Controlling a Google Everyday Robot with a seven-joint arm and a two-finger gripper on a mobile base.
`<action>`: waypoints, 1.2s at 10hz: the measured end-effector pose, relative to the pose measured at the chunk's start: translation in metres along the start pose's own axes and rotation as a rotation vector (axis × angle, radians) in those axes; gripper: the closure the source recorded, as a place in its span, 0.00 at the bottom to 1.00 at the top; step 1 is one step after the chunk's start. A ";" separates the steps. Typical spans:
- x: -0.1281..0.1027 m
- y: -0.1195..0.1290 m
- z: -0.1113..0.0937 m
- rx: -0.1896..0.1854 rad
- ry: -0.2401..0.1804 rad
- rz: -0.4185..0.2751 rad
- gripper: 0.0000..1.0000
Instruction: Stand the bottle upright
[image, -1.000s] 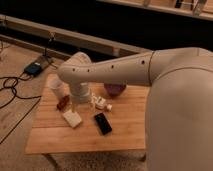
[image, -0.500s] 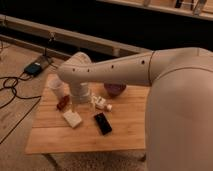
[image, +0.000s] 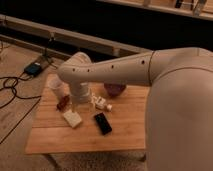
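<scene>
Bottle: found lying on its side on the counter, toward the middle rear, white cap pointing roughly right. It is not yet upright.

My fingers: well above the counter at the end of the wrist, just beside the bottle on its left. I cannot tell just how far apart they stand, but they have hold of nothing.

Step in hand, as I judge it: take hold of the body near the cap end, lift that end and swing it up until the base sits flat, then let go only once it is steady. A light, clear plastic bottle is likely to skid or roll, so the grip should be square across it and the tilt slow.

Surroundings:
- A dark bowl is just behind the bottle, close enough to be nudged during the swing.
- A black phone lies near, in front of it.
- A white block is in front and to the left.
- A reddish item is to the left.
- A white cup stands at the rear left corner, well apart.

The bare counter to the right offers the safest room to set the bottle down.
</scene>
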 end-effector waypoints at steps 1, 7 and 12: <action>0.000 0.000 0.000 0.000 0.000 0.000 0.35; 0.000 0.000 0.000 0.000 0.000 0.000 0.35; -0.005 -0.004 0.004 0.007 -0.004 -0.044 0.35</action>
